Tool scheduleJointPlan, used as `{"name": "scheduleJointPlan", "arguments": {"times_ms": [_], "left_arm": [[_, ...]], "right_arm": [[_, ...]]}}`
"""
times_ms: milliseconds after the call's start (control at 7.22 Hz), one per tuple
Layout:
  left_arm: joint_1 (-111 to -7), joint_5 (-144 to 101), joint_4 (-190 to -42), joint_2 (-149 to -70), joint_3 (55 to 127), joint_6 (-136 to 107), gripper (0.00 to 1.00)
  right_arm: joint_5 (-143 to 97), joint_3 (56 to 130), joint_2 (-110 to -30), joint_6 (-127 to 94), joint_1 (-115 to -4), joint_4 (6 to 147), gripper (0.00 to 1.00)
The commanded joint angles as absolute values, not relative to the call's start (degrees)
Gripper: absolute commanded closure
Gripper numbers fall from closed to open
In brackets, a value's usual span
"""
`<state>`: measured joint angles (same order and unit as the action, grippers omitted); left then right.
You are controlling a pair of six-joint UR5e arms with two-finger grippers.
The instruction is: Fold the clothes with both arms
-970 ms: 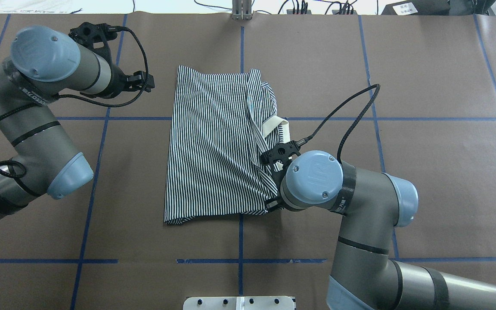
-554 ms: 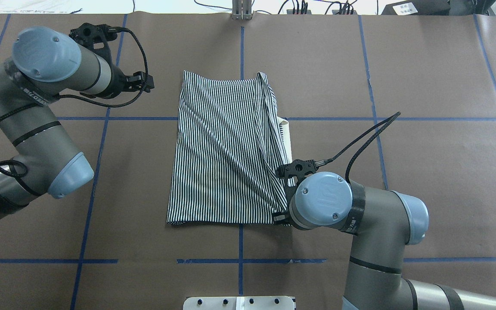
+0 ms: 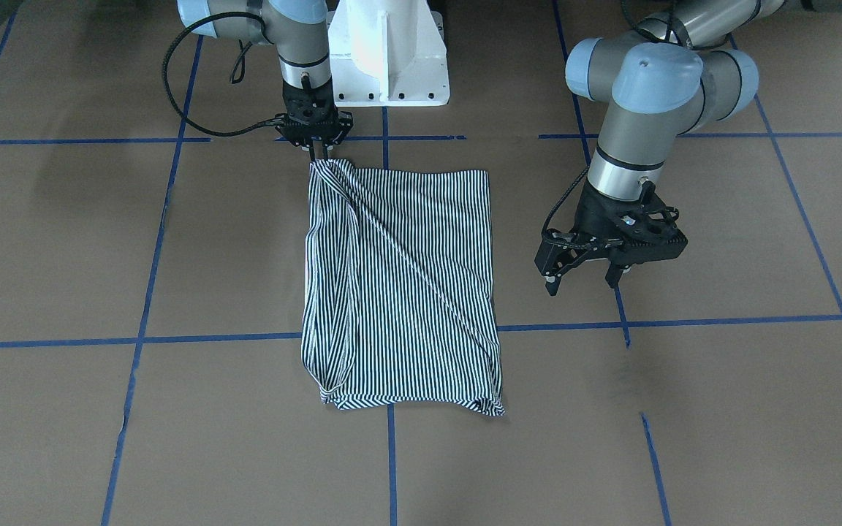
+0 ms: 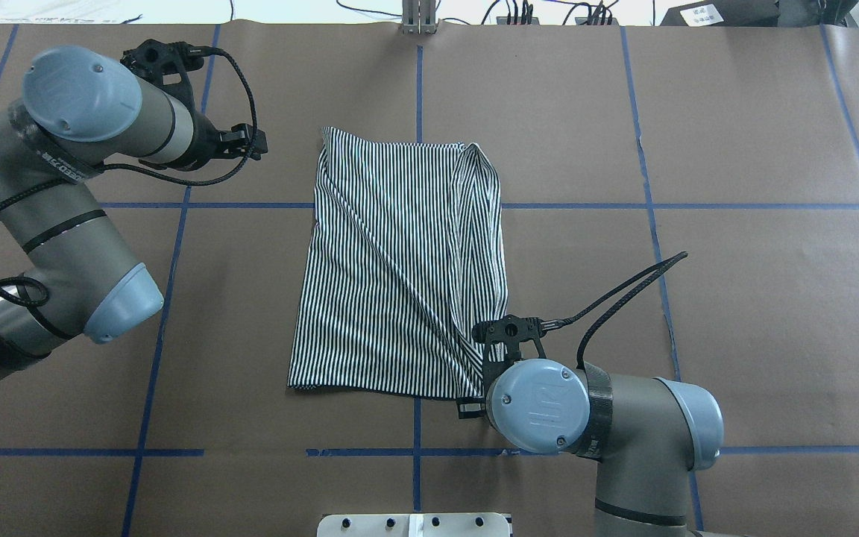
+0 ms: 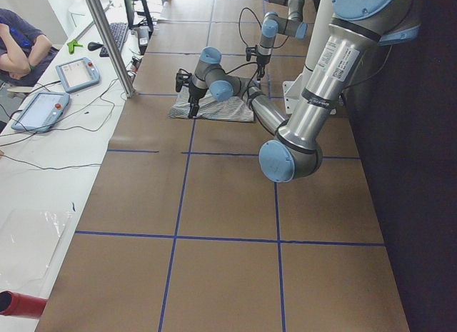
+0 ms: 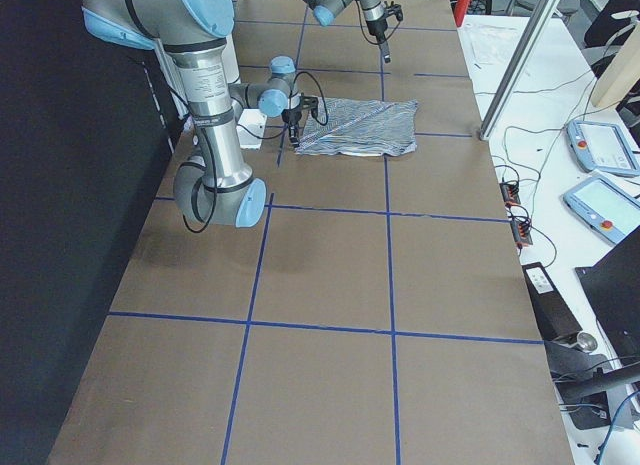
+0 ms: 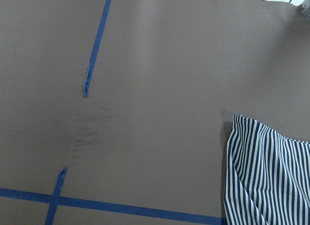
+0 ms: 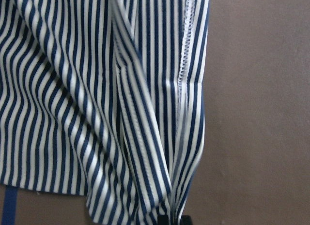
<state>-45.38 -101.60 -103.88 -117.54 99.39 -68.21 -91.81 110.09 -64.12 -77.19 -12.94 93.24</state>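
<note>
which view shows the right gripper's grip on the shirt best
Exterior front-facing: the right gripper is letting go of the shirt corner in plain sight. Overhead, the wrist hides it; the wrist camera shows only bunched fabric; side views, too small.

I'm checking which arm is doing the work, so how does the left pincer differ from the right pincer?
The right pincer is opening at a corner of the striped shirt; the left pincer is open and holds nothing. The right pincer points straight down at the shirt's edge; the left pincer is tilted, off to the shirt's side. Both are black, two-fingered.
</note>
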Motion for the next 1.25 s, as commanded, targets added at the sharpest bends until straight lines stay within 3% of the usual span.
{"name": "scheduleJointPlan", "arguments": {"times_ms": [0,139,416,693,970,1108], "left_arm": [[-45.5,-101.6,-103.9,-117.7,99.1,-68.2,0.0],[-45.5,-101.6,-104.0,-117.8,99.1,-68.2,0.0],[-45.5,-101.7,-104.0,-117.9,99.1,-68.3,0.0],[-45.5,-101.7,-103.9,-117.9,99.1,-68.3,0.0],[-45.5,-101.7,-103.9,-117.9,99.1,-68.3,0.0],[-45.6,-101.6,-104.0,-117.8,99.1,-68.3,0.0]], "right_arm": [[-91.8,109.9,-62.8,-73.2,-17.1,92.9,0.0],[-91.7,109.1,-61.0,-71.8,-19.5,92.9,0.0],[-91.7,99.0,-52.9,-68.2,-21.4,93.1,0.0],[-91.9,95.4,-50.9,-66.5,-21.4,92.9,0.02],[-94.6,95.4,-50.9,-66.5,-21.5,92.9,0.5],[-95.2,95.4,-51.1,-66.4,-21.5,92.9,0.53]]}}
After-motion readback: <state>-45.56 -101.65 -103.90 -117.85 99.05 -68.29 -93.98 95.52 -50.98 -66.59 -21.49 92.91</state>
